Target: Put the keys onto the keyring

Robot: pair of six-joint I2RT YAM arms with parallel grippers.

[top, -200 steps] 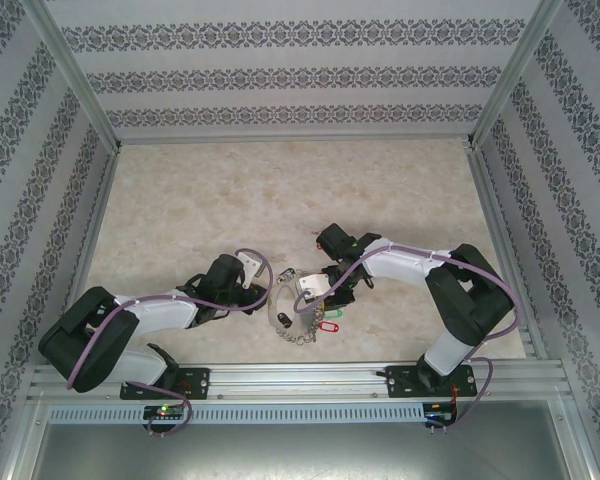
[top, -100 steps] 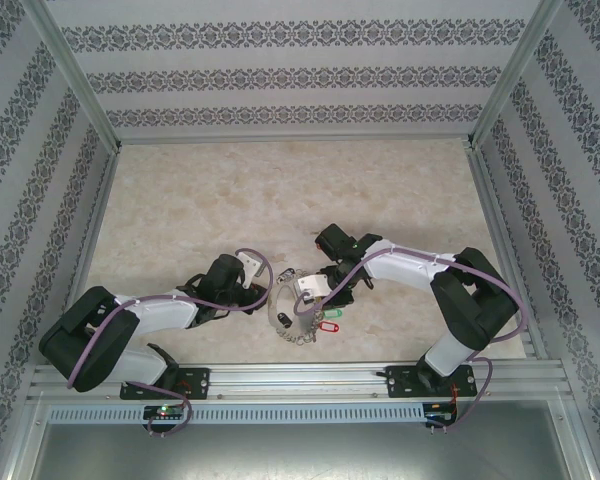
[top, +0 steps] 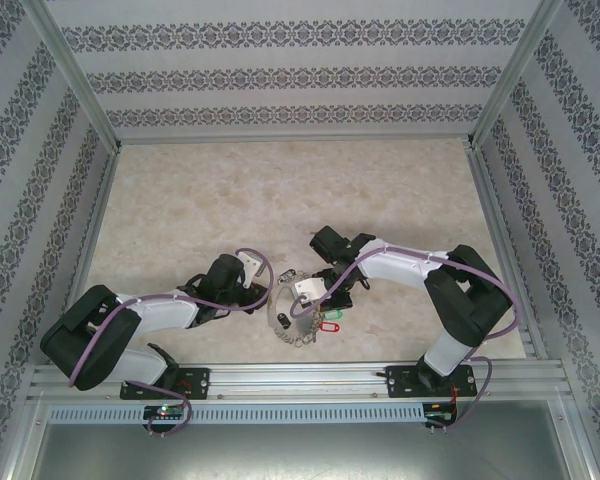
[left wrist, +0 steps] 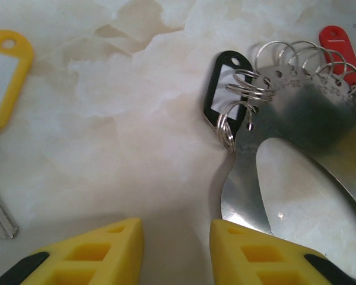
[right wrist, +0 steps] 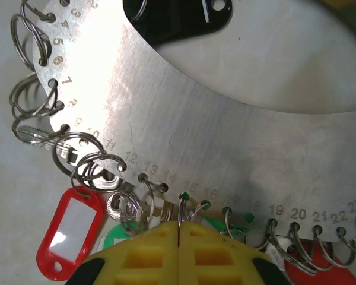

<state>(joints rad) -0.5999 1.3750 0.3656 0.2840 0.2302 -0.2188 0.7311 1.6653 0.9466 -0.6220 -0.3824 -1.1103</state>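
The right gripper (right wrist: 179, 237) was fully closed, pinching a split ring (right wrist: 183, 205) on the keyring (right wrist: 196, 119); the left gripper (left wrist: 175, 240) stood partly open, empty

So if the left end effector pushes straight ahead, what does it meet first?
Probably the keyring: its near tip lies right ahead of one fingertip. The gap between the fingers faces bare table. Height is unclear, so it might pass over.
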